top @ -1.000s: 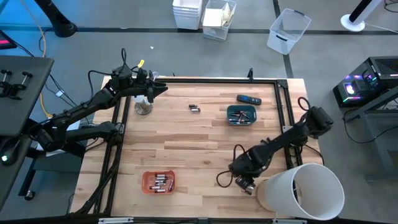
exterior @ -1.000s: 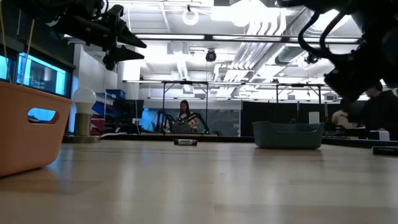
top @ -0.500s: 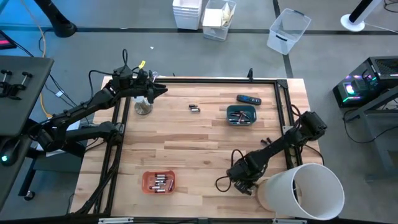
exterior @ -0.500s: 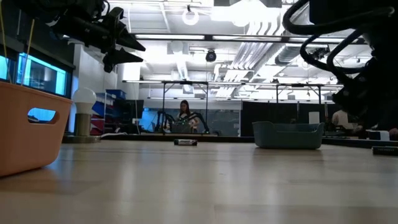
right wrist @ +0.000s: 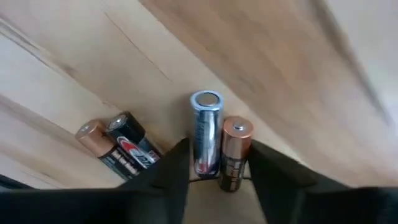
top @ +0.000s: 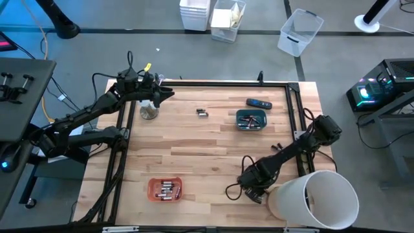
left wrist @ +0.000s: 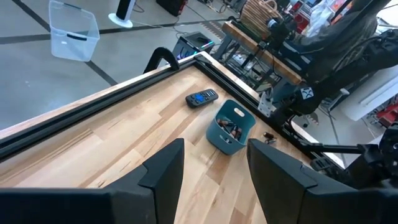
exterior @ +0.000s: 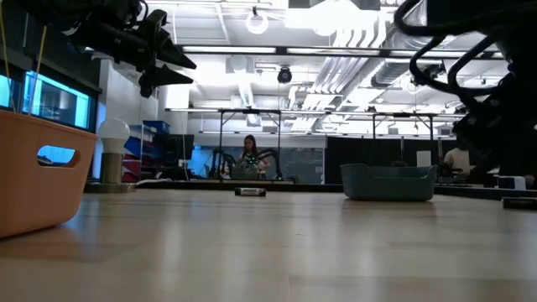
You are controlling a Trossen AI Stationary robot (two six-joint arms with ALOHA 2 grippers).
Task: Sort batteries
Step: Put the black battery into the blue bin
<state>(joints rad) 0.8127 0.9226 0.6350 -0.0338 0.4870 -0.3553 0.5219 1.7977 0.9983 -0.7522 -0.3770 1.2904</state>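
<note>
Batteries [right wrist: 214, 140] on wooden table [top: 207, 155]
</note>
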